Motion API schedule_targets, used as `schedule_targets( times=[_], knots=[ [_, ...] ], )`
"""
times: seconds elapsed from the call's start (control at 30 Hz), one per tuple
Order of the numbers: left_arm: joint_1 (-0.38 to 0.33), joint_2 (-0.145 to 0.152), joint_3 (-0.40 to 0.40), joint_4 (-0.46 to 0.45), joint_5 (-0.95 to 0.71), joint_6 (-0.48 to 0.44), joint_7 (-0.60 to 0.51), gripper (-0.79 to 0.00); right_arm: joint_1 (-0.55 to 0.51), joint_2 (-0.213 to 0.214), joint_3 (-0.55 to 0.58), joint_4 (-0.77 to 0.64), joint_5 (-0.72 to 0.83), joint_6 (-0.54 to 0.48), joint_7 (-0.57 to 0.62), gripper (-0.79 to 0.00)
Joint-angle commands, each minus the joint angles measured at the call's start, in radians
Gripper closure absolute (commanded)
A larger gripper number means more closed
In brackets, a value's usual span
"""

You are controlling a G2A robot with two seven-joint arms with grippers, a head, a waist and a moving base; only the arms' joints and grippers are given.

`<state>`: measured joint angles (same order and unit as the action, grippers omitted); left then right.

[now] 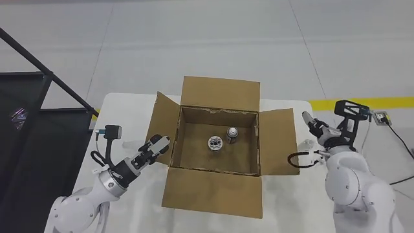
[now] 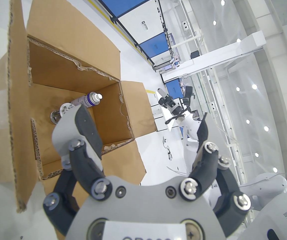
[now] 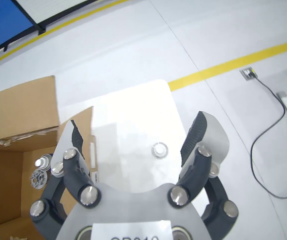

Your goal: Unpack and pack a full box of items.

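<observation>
Box (image 1: 220,92) is sitting open at mid-bench (image 1: 123,113), all four flaps folding outward. On its left, left fingers (image 2: 86,126) are hovering just beside the left flap, spread wide and holding nothing. Inside, on the box floor, a small round-lidded container (image 1: 215,144) is sitting just beside an upright spray can (image 1: 232,134). On the right, right fingers (image 3: 196,131) are hanging over bare bench beyond the right flap, also spread wide, gripping nothing.
</observation>
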<state>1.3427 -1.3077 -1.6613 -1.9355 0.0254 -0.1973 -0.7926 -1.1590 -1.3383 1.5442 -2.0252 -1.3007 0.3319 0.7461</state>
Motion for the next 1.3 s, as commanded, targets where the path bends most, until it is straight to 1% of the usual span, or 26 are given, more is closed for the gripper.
schedule_targets(
  times=[0.0, 0.07, 0.1, 0.13, 0.17, 0.2, 0.27, 0.33, 0.37, 0.47, 0.57, 0.6, 0.63, 0.67, 0.7, 0.77, 0.9, 0.97, 1.0, 1.03, 1.07, 1.17, 1.2, 1.23, 1.27],
  knots=[
    [0.000, 0.000, 0.000, 0.000, 0.000, 0.000, 0.000, -0.785, 0.031, -0.003, -0.063, -0.012, 0.017, -0.055, 0.011, -0.785],
    [0.000, 0.000, 0.000, 0.000, 0.000, 0.000, 0.000, -0.785, 0.079, -0.003, -0.126, 0.018, 0.046, -0.156, 0.063, -0.785],
    [0.000, 0.000, 0.000, 0.000, 0.000, 0.000, 0.000, -0.785, 0.101, -0.004, -0.148, 0.033, 0.047, -0.182, 0.086, -0.785],
    [0.000, 0.000, 0.000, 0.000, 0.000, 0.000, 0.000, -0.785, 0.136, -0.006, -0.185, 0.063, 0.060, -0.217, 0.129, -0.785],
    [0.000, 0.000, 0.000, 0.000, 0.000, 0.000, 0.000, -0.785, 0.191, -0.009, -0.239, 0.121, 0.091, -0.270, 0.219, -0.785],
    [0.000, 0.000, 0.000, 0.000, 0.000, 0.000, 0.000, -0.785, 0.224, -0.012, -0.261, 0.151, 0.110, -0.287, 0.259, -0.785],
    [0.000, 0.000, 0.000, 0.000, 0.000, 0.000, 0.000, -0.785, 0.325, -0.022, -0.339, 0.281, 0.128, -0.323, 0.353, -0.785],
    [0.000, 0.000, 0.000, 0.000, 0.000, 0.000, 0.000, -0.785, 0.388, -0.032, -0.390, 0.368, 0.150, -0.333, 0.391, -0.785],
    [0.000, 0.000, 0.000, 0.000, 0.000, 0.000, 0.000, -0.785, 0.429, -0.039, -0.424, 0.436, 0.169, -0.349, 0.420, -0.785],
    [0.000, 0.000, 0.000, 0.000, 0.000, 0.000, 0.000, -0.785, 0.486, -0.053, -0.471, 0.550, 0.195, -0.352, 0.412, -0.785],
    [0.000, 0.000, 0.000, 0.000, 0.000, 0.000, 0.000, -0.785, 0.518, -0.062, -0.501, 0.628, 0.214, -0.359, 0.403, -0.785],
    [0.000, 0.000, 0.000, 0.000, 0.000, 0.000, 0.000, -0.785, 0.523, -0.064, -0.505, 0.643, 0.218, -0.357, 0.401, -0.680],
    [0.000, 0.000, 0.000, 0.000, 0.000, 0.000, 0.000, -0.785, 0.535, -0.067, -0.514, 0.674, 0.220, -0.348, 0.401, -0.650],
    [0.000, 0.000, 0.000, 0.000, 0.000, 0.000, 0.000, -0.785, 0.540, -0.069, -0.520, 0.688, 0.225, -0.348, 0.399, -0.662],
    [0.000, 0.000, 0.000, 0.000, 0.000, 0.000, 0.000, -0.785, 0.549, -0.072, -0.525, 0.712, 0.234, -0.349, 0.396, -0.656],
    [0.000, 0.000, 0.000, 0.000, 0.000, 0.000, 0.000, -0.785, 0.569, -0.077, -0.536, 0.762, 0.229, -0.335, 0.383, -0.619],
    [0.000, 0.000, 0.000, 0.000, 0.000, 0.000, 0.000, -0.785, 0.598, -0.088, -0.552, 0.833, 0.232, -0.313, 0.339, -0.619],
    [0.000, 0.000, 0.000, 0.000, 0.000, 0.000, 0.000, -0.785, 0.608, -0.093, -0.567, 0.854, 0.221, -0.301, 0.329, -0.557],
    [0.000, 0.000, 0.000, 0.000, 0.000, 0.000, 0.000, -0.785, 0.612, -0.096, -0.569, 0.861, 0.225, -0.296, 0.322, -0.560],
    [0.000, 0.000, 0.000, 0.000, 0.000, 0.000, 0.000, -0.785, 0.616, -0.098, -0.574, 0.870, 0.224, -0.294, 0.320, -0.520],
    [0.000, 0.000, 0.000, 0.000, 0.000, 0.000, 0.000, -0.785, 0.619, -0.100, -0.579, 0.878, 0.225, -0.293, 0.320, -0.499],
    [0.000, 0.000, 0.000, 0.000, 0.000, 0.000, 0.000, -0.785, 0.629, -0.106, -0.590, 0.901, 0.233, -0.297, 0.321, -0.520],
    [0.000, 0.000, 0.000, 0.000, 0.000, 0.000, 0.000, -0.785, 0.632, -0.108, -0.593, 0.908, 0.234, -0.296, 0.317, -0.514],
    [0.000, 0.000, 0.000, 0.000, 0.000, 0.000, 0.000, -0.785, 0.633, -0.110, -0.596, 0.914, 0.235, -0.295, 0.313, -0.480],
    [0.000, 0.000, 0.000, 0.000, 0.000, 0.000, 0.000, -0.785, 0.634, -0.111, -0.599, 0.918, 0.234, -0.293, 0.310, -0.422]
  ],
)
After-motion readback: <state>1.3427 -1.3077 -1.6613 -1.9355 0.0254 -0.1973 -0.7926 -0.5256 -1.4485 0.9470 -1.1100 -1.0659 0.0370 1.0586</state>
